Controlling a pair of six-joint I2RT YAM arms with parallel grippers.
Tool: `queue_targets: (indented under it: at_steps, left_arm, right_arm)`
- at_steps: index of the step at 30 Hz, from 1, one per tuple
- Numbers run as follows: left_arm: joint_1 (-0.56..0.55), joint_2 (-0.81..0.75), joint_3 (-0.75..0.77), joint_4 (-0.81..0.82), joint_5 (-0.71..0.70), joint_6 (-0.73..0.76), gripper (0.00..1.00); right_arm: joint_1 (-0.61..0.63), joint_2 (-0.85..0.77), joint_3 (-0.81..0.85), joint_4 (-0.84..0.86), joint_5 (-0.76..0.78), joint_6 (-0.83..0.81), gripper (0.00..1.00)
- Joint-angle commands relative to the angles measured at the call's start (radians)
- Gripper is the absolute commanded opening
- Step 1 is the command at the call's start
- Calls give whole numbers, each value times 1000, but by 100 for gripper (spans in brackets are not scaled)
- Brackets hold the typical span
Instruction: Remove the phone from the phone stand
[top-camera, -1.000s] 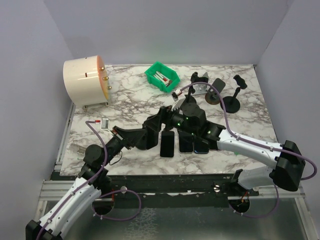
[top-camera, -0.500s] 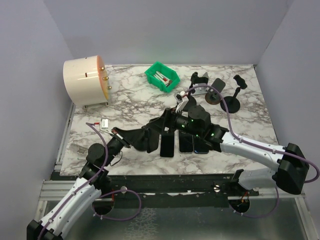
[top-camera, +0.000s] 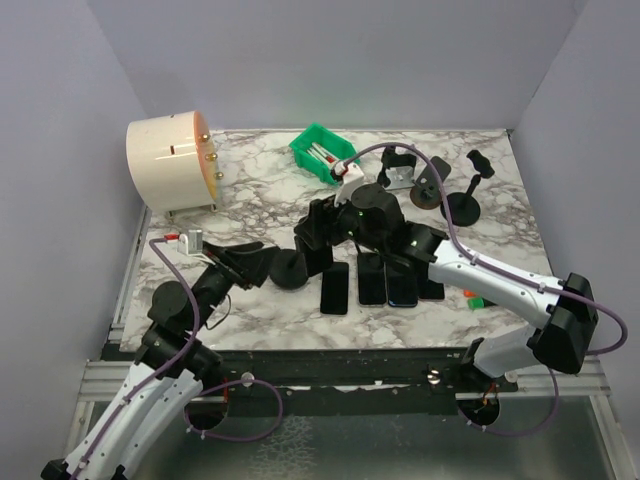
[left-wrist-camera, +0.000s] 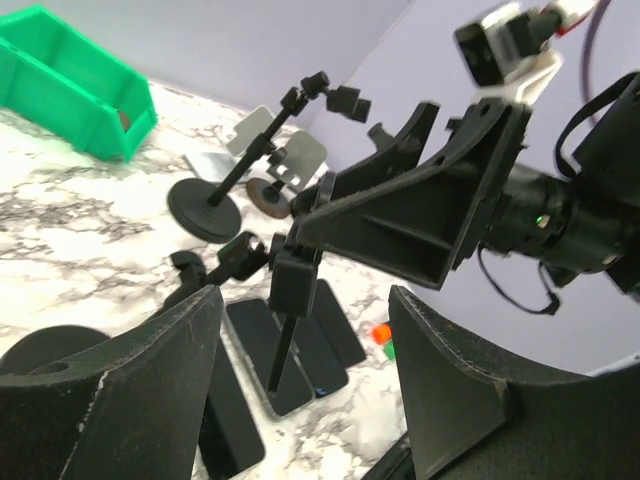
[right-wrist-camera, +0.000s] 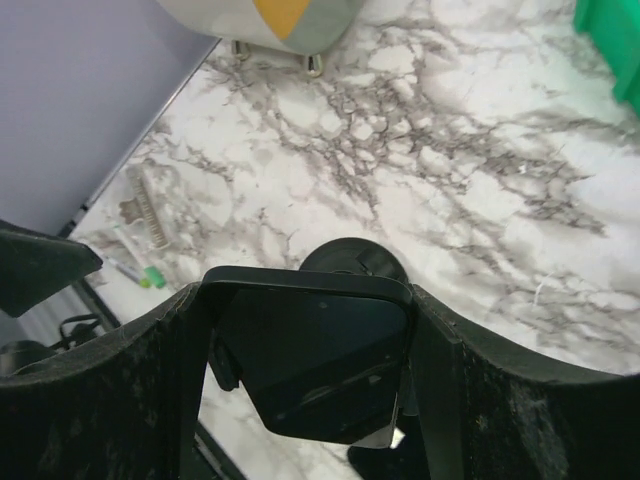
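The phone (right-wrist-camera: 310, 350) is a dark slab standing upright between the fingers of my right gripper (right-wrist-camera: 310, 325), which is shut on its two side edges. Straight below it sits the round black base of the phone stand (right-wrist-camera: 355, 262); a piece of the stand's clamp shows at the phone's lower left edge. From above, the right gripper (top-camera: 322, 228) holds the phone (top-camera: 318, 240) just above the stand base (top-camera: 288, 271). My left gripper (top-camera: 258, 260) lies left of that base. In the left wrist view the left gripper (left-wrist-camera: 305, 300) is open, nothing between its fingers, the stand's clamp (left-wrist-camera: 296, 282) beyond.
Several dark phones (top-camera: 385, 280) lie flat in a row right of the stand, with one more (top-camera: 335, 287) at their left. Two other black stands (top-camera: 462, 205) and a green bin (top-camera: 324, 152) sit at the back. A cream drum (top-camera: 170, 162) stands back left.
My left gripper has opened and drawn back to the left, away from the stand. The right gripper has shifted toward the back with the phone in it.
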Motion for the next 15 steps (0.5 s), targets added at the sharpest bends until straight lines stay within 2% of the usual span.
queue_targets:
  at_steps: [1, 5, 15]
  left_arm:
    - [6, -19, 13, -112, -24, 135, 68]
    - [6, -64, 6, -133, -85, 154, 68]
    - [6, -132, 5, -156, -159, 172, 68]
  right_arm:
    - [33, 44, 67, -45, 124, -185, 0]
    - [88, 82, 163, -73, 157, -233, 0]
    - [97, 188, 393, -191, 137, -284, 0]
